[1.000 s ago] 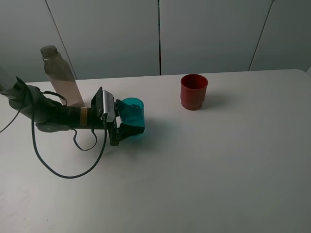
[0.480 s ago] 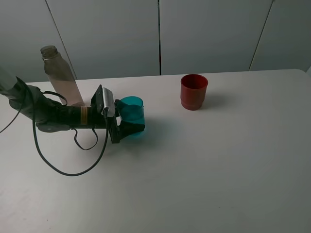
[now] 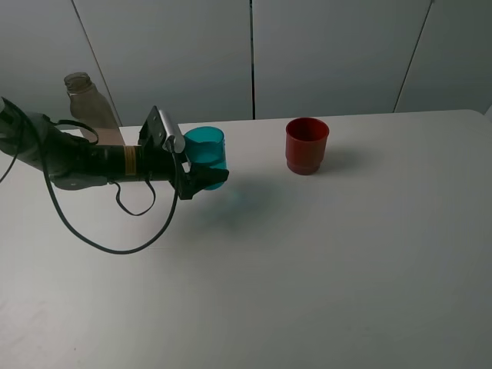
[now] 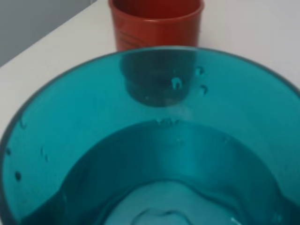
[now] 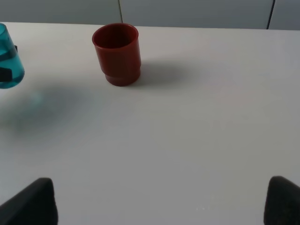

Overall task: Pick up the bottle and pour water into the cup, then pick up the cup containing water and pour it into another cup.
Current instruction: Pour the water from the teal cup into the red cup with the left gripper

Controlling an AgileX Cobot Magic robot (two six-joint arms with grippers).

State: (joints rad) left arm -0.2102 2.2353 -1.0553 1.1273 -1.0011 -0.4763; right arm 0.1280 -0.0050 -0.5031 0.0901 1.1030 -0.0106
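Note:
My left gripper [image 3: 203, 166] is shut on the translucent teal cup [image 3: 206, 146] and holds it upright, lifted off the table, left of the red cup [image 3: 307, 144]. The left wrist view looks into the teal cup [image 4: 154, 140], which has water in it, with the red cup [image 4: 157, 23] beyond. The tall clear bottle [image 3: 87, 104] stands at the back left, behind the left arm. My right gripper [image 5: 159, 201] is open and empty, its fingertips [image 5: 30, 201] low over bare table. The right wrist view shows the red cup [image 5: 117, 54] and the teal cup [image 5: 8, 56] farther off.
The white table [image 3: 346, 254] carries only the cups and the bottle. A black cable [image 3: 115, 242] hangs in a loop below the left arm. A grey panelled wall [image 3: 323, 54] runs along the back edge.
My left gripper has lifted the teal cup off the table and carried it slightly toward the back. The red cup and bottle have not moved.

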